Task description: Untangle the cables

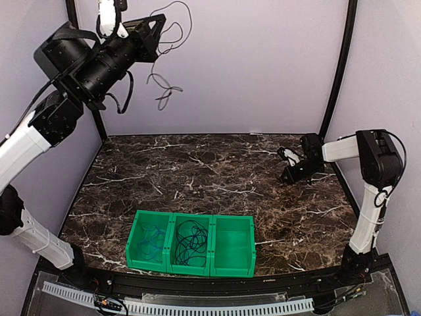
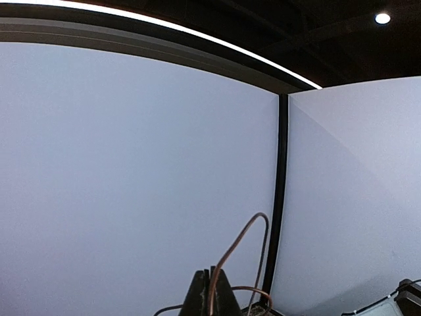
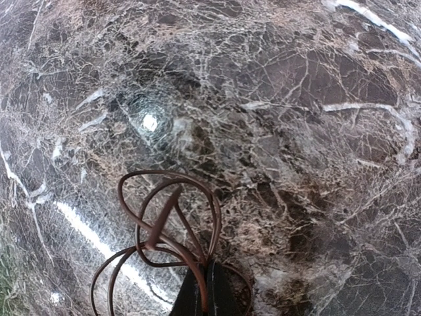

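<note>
My left gripper (image 1: 158, 24) is raised high at the back left, shut on a thin dark cable (image 1: 166, 90) that hangs in loose loops in front of the wall. In the left wrist view the closed fingertips (image 2: 212, 294) pinch this cable (image 2: 253, 227), which arches up and to the right. My right gripper (image 1: 287, 175) is low over the table at the right. The right wrist view shows it (image 3: 207, 294) shut on a coil of brownish cable (image 3: 164, 217) lying in several loops on the marble. A blue cable (image 1: 152, 240) and a black cable (image 1: 191, 238) lie in the green bins.
A row of three joined green bins (image 1: 231, 218) stands at the table's near edge; the right compartment holds nothing. The dark marble table (image 1: 217, 171) is enclosed by pale walls with black corner posts (image 1: 337, 72).
</note>
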`<state>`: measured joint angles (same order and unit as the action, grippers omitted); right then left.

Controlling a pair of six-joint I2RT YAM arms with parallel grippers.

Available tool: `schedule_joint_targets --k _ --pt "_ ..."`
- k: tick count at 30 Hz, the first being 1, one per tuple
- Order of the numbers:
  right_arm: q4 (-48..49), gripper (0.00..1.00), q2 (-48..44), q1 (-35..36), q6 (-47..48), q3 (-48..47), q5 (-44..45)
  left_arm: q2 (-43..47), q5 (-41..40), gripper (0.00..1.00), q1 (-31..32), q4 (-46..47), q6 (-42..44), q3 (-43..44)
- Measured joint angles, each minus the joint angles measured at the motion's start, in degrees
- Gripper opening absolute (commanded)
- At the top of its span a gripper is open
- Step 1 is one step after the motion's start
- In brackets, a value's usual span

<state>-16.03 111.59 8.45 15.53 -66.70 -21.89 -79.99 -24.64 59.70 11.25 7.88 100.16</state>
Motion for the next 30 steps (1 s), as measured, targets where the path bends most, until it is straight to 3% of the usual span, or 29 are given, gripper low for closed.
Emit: schedule_joint_targets --k 4,10,19,23,30 --pt "-1.77 0.36 -0.17 -0.17 0.57 -0.66 -0.07 1.46 -1.03 0.00 0.02 -0.44 0.20 -0.02" --pt "-7.76 0.59 -6.88 -0.74 3.41 -0.66 0.68 -0.68 -0.42 0.00 0.02 -4.70 -3.43 -2.64" --pt "-11.56 0.66 -24.04 -0.70 8.68 -2.36 -5.68 -2.69 4.72 0.00 0.02 -5.92 -12.48 -10.91" --pt "-12.31 0.66 -24.57 0.37 9.77 -2.25 -8.20 -5.70 7.19 0.00 0.02 -0.46 -17.64 -17.81" --pt "-13.46 0.62 -20.79 3.34 9.90 -0.96 -9.64 -19.17 8.79 0.00 0.02 4.15 -26.51 -27.71"
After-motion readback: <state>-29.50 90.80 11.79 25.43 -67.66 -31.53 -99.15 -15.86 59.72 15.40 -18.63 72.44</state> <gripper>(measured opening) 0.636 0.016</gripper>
